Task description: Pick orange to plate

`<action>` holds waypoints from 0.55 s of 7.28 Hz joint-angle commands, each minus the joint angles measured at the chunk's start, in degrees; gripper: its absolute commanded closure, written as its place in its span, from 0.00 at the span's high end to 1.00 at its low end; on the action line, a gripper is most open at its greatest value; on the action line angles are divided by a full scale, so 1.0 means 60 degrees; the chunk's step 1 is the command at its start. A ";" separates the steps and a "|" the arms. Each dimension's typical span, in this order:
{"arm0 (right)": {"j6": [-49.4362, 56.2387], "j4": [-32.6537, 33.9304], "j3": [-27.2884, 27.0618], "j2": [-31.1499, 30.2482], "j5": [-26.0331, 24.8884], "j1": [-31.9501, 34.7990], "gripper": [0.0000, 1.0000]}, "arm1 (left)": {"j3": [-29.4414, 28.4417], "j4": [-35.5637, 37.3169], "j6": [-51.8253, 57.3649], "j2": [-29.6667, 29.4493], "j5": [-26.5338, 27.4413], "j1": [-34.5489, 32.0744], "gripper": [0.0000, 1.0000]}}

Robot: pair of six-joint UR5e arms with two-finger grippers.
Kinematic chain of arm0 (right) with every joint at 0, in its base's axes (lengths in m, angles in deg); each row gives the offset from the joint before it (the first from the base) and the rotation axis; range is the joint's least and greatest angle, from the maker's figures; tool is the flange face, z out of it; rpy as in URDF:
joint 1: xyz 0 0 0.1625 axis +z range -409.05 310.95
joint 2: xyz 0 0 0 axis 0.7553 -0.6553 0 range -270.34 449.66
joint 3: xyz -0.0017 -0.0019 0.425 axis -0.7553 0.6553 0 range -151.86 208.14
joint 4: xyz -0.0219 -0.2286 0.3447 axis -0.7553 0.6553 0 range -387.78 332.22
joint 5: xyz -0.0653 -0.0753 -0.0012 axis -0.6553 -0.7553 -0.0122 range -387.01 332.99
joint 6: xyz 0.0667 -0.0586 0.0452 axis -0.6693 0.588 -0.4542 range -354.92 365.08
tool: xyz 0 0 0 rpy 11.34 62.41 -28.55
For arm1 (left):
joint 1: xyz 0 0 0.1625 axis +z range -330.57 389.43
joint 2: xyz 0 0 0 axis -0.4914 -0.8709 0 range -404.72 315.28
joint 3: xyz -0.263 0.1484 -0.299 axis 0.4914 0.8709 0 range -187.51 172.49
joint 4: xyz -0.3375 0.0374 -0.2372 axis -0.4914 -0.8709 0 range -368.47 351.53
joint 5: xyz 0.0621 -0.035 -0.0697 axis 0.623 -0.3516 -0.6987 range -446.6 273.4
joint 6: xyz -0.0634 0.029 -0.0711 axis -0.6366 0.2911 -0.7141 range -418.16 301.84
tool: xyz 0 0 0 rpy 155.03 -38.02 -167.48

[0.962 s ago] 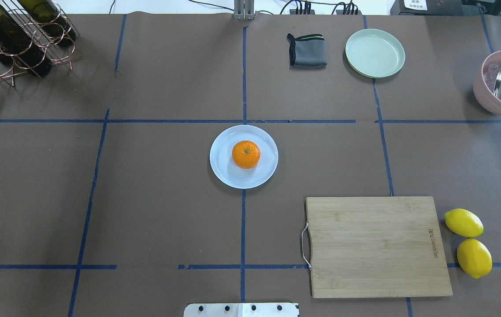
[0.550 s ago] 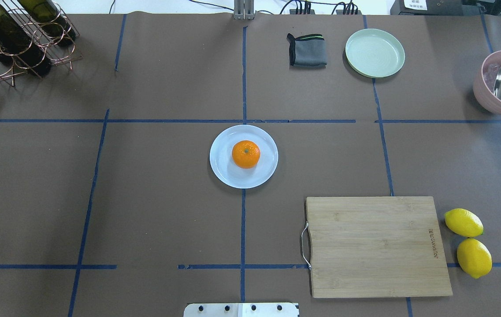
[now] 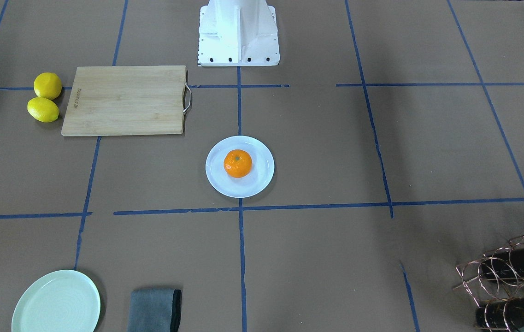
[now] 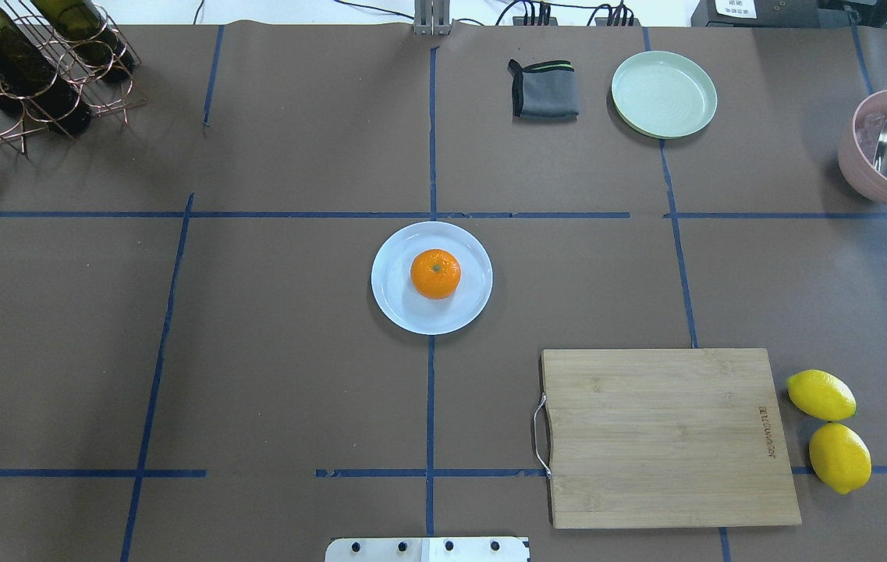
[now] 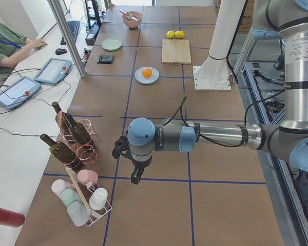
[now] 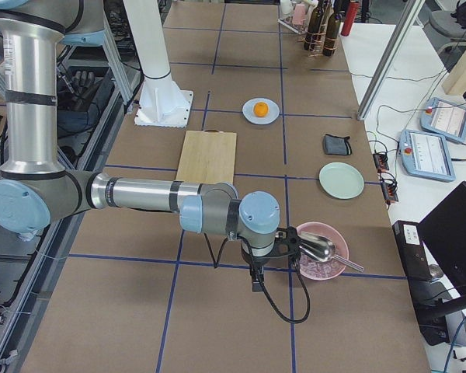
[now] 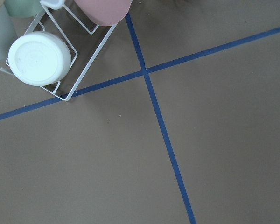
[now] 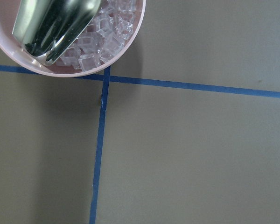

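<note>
The orange (image 4: 435, 273) rests in the middle of the white plate (image 4: 392, 308) at the table's centre, stem dimple up; it also shows in the front-facing view as the orange (image 3: 238, 163) on the plate (image 3: 218, 182). Neither gripper is near it. The left gripper (image 5: 135, 177) hangs over the table's left end, beside the bottle rack; I cannot tell if it is open or shut. The right gripper (image 6: 256, 281) hangs at the far right end next to the pink bowl, and its state cannot be told either. No fingers show in the wrist views.
A wooden cutting board (image 4: 669, 437) lies front right with two lemons (image 4: 829, 429) beside it. A mint-green plate (image 4: 663, 94) and grey cloth (image 4: 543, 90) sit at the back. A pink bowl (image 4: 856, 168) holds a scoop; a wine rack (image 4: 30, 70) stands back left.
</note>
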 commanded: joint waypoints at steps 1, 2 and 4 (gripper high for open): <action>0.0009 -0.0001 -0.0003 0.0036 -0.0011 -0.0027 1.00 | 0.0002 -0.0011 -0.0002 0.0067 0.0003 -0.0002 1.00; -0.0005 -0.0045 -0.0003 0.0036 0.0003 -0.0056 1.00 | 0.0089 -0.0011 -0.0002 0.0081 0.0003 -0.0002 1.00; 0.0009 -0.0045 -0.0003 0.0036 0.0003 -0.0057 1.00 | 0.0119 -0.0011 -0.0002 0.0067 0.0003 -0.0002 1.00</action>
